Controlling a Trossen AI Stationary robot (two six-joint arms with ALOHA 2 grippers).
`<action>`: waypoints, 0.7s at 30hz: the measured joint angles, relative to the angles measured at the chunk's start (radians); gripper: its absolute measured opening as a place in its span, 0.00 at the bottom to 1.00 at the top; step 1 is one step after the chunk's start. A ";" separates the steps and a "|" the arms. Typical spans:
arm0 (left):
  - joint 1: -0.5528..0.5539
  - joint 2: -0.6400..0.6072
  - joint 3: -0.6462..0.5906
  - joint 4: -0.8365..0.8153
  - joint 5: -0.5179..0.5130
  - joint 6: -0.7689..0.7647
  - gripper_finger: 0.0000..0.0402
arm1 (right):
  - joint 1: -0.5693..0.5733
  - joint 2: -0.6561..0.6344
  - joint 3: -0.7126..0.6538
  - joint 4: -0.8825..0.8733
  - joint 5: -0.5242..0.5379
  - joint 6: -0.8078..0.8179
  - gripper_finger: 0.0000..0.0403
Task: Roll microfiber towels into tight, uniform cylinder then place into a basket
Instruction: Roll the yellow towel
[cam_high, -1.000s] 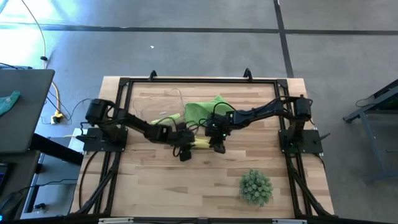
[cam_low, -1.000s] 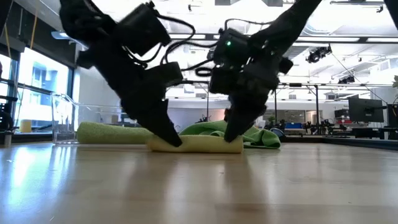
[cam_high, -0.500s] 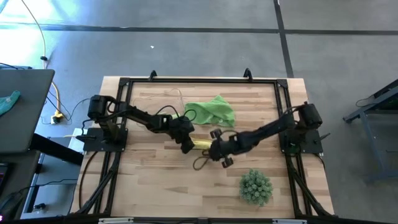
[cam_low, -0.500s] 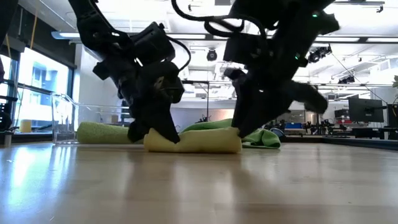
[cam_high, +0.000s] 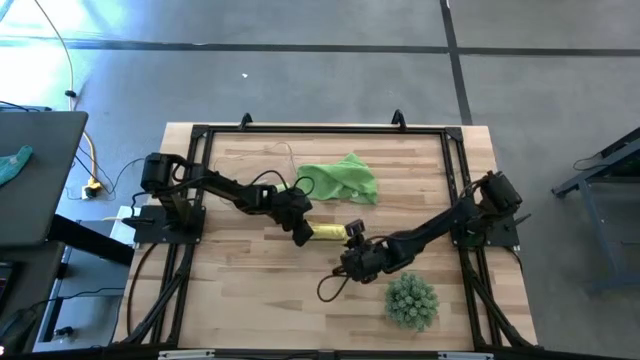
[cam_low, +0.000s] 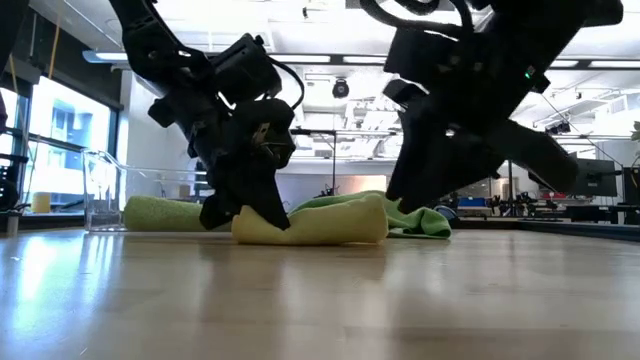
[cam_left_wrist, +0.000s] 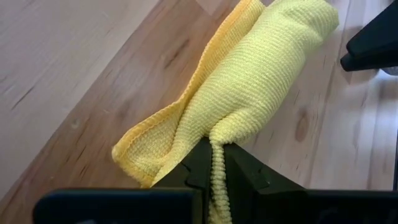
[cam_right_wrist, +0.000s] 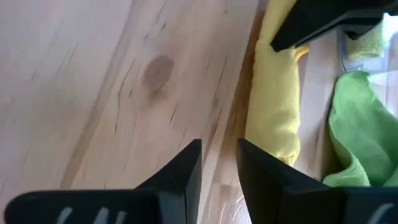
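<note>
Left gripper (cam_high: 303, 236) first, high view: it sits at the centre of the table (cam_high: 250, 300), fingers pinched on the near end of the rolled yellow towel (cam_high: 328, 232), which runs from it toward 3 o'clock. Right gripper (cam_high: 352, 262) is at about 5 o'clock from the roll's far end, clear of the cloth. A crumpled green towel (cam_high: 343, 178) lies at 12 o'clock from the roll. The spiky plant (cam_high: 411, 300) stands at 4 o'clock from my right gripper.

Low view: left gripper (cam_low: 258, 212) is down on the yellow towel (cam_low: 318, 225) at its 9 o'clock end. Behind it a rolled green towel (cam_low: 170, 213) lies flat in the clear basket (cam_low: 102, 190). The crumpled green towel (cam_low: 420, 218) shows past the roll's other end.

Left wrist view: my two fingers (cam_left_wrist: 245, 174) are clamped on a fold of the yellow towel (cam_left_wrist: 255, 87); the roll stretches away from them, loose edge splayed on one side.

Right wrist view: my fingers (cam_right_wrist: 180, 171) stand slightly apart over bare wood, holding nothing; the yellow towel (cam_right_wrist: 277, 106) lies just beside them, the green towel (cam_right_wrist: 360, 130) beyond.
</note>
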 joint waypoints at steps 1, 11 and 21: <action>0.000 0.000 -0.001 0.005 0.000 -0.002 0.06 | -0.003 0.001 0.000 0.016 0.000 0.007 0.23; 0.000 0.002 -0.002 0.036 -0.005 -0.026 0.06 | -0.112 0.063 0.002 0.162 -0.109 0.004 0.39; -0.055 -0.002 0.020 0.022 -0.087 0.243 0.18 | -0.215 0.117 0.006 0.153 -0.204 0.084 0.43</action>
